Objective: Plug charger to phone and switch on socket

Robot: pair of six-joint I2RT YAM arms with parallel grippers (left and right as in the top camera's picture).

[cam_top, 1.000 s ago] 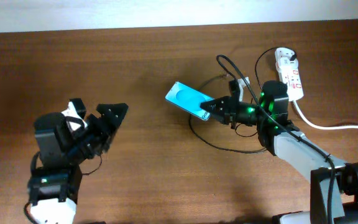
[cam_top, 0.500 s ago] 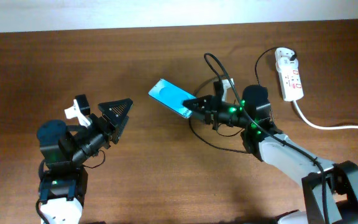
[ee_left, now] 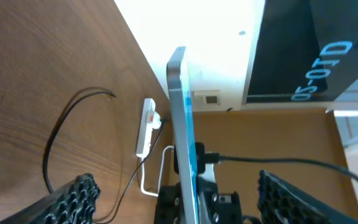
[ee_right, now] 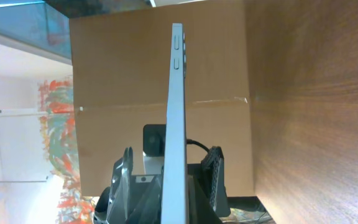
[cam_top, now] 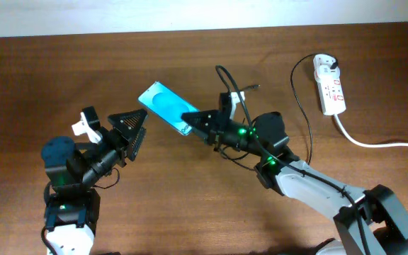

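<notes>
The right gripper (cam_top: 190, 120) is clamped on the phone (cam_top: 163, 104), holding it above the worktop (cam_top: 190, 212) mid-scene, near the left gripper (cam_top: 134, 129), whose jaws stand wide. The charger (cam_top: 297, 88) looks unplugged from the phone. The socket (cam_top: 329, 85), far right, looks untouched.

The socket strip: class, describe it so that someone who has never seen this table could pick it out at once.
From overhead, take the brown wooden table and go to its far right part. There lies the socket, a white elongated strip with red marks. Its thick white cord sets it apart from the thin black charger beside it.
</notes>
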